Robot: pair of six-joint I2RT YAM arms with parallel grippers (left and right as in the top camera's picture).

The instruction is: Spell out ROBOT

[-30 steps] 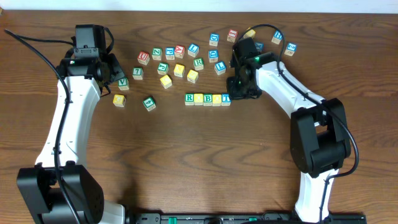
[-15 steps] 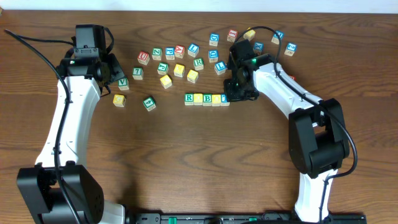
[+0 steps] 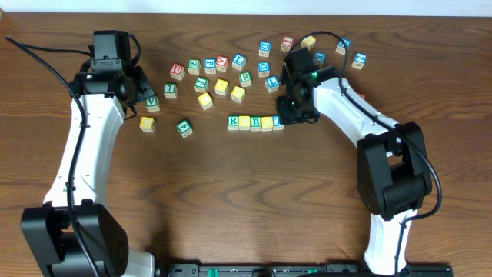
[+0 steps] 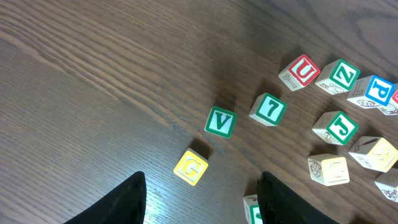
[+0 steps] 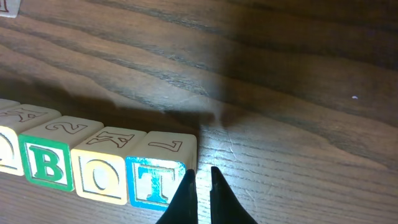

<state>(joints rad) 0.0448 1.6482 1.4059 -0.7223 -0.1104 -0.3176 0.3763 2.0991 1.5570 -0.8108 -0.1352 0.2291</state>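
Closest to my right wrist camera, the right hand (image 5: 200, 180) has its two fingers (image 5: 183, 200) drawn together with nothing between them. The tips sit low over the counter (image 5: 298, 93), right at the outer edge of the blue-framed T cube (image 5: 149, 182); I can't tell whether they touch it. Running away from the T, side against side, are a yellow O cube (image 5: 102, 174), the green-framed B cube (image 5: 48, 165) and a second yellow cube (image 5: 5, 152) cut off by the frame edge. From overhead, the green-framed R cube (image 3: 233, 121) closes that row at its left end, mid-counter. Beyond the row lies a scatter of loose cubes (image 3: 221, 87). Off to the far left, my left hand (image 4: 202, 186) hangs with its fingers apart and empty above a yellow G cube (image 4: 190, 168) and a green V cube (image 4: 220, 122).
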